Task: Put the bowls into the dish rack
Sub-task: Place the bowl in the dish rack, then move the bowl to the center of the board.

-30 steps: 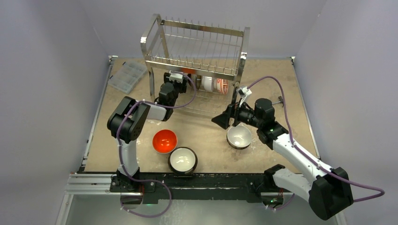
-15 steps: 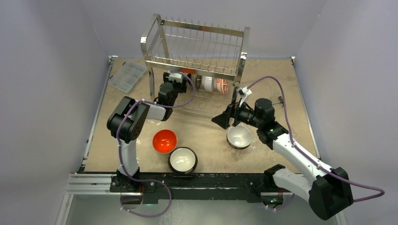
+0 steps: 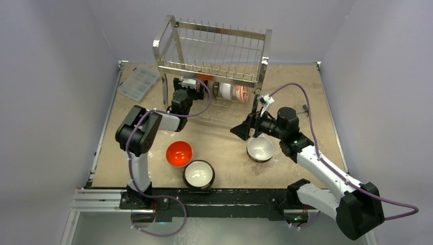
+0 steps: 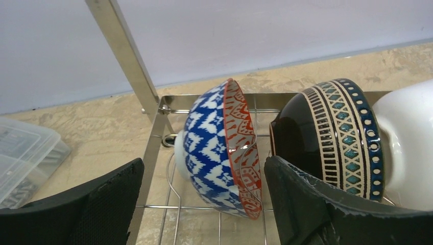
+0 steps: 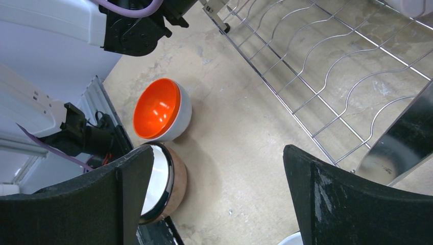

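Observation:
My left gripper [image 4: 203, 168] stands open under the dish rack [image 3: 214, 51], its fingers on either side of a blue-and-white bowl [image 4: 214, 148] that stands on edge on the lower wires, untouched. Beside it lean a dark patterned bowl [image 4: 332, 138] and a white bowl [image 4: 408, 143]. On the table sit an orange bowl [image 3: 179, 153], a brown bowl with a white inside [image 3: 198, 174] and a white bowl [image 3: 260, 148]. My right gripper [image 3: 242, 130] hangs open and empty just left of the white bowl.
A clear plastic compartment box [image 3: 138, 82] lies at the back left, beside the rack's left leg [image 4: 127, 56]. The rack's wire floor [image 5: 327, 76] spreads close ahead of the right gripper. Grey walls close in the table on three sides.
My left gripper's jaws have spread wider, letting go of the blue-and-white bowl, which stays in the rack. The right arm has not moved.

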{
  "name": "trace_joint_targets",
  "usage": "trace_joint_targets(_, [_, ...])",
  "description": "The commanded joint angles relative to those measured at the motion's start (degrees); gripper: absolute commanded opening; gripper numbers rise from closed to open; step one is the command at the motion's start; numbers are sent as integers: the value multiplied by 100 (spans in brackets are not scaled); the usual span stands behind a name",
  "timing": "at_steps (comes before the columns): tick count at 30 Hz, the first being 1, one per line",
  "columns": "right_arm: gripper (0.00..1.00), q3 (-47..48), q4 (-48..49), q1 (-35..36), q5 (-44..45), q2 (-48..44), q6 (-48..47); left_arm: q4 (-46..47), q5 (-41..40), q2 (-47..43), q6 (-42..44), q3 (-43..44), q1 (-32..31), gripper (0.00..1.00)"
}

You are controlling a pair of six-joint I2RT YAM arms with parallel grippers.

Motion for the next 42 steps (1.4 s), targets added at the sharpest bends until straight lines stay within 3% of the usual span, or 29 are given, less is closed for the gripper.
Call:
trace_joint_targets(1, [99,239,29,10,-13,-157,-50,183,-358,-550,-161,-145,35,87])
trace_joint_targets(7, [99,252,104,12,-52,-127,-20,-241,-361,-1288,-452,-663,30,94])
trace_joint_targets(18, [99,231,255,10,-187,-87,94,-717,1989,-2980,-233,-2102,-305,95])
trace_joint_targets(23, [99,175,324,11,-258,-96,174,-1077,2509,-3856,-620,-2694,-570,95])
trace_joint_targets(27, [99,129,342,10,-302,-128,213,-2045,2172,-4731,-1490,-2954,-607,95])
trace_joint_targets(35, [99,-67,195,10,-266,-325,239,-4977,990,-6769,-3168,-2981,-596,98])
trace_joint_targets(42, [98,-146,-296,10,-103,-512,152,-7187,322,-7649,-4315,-2818,-587,99])
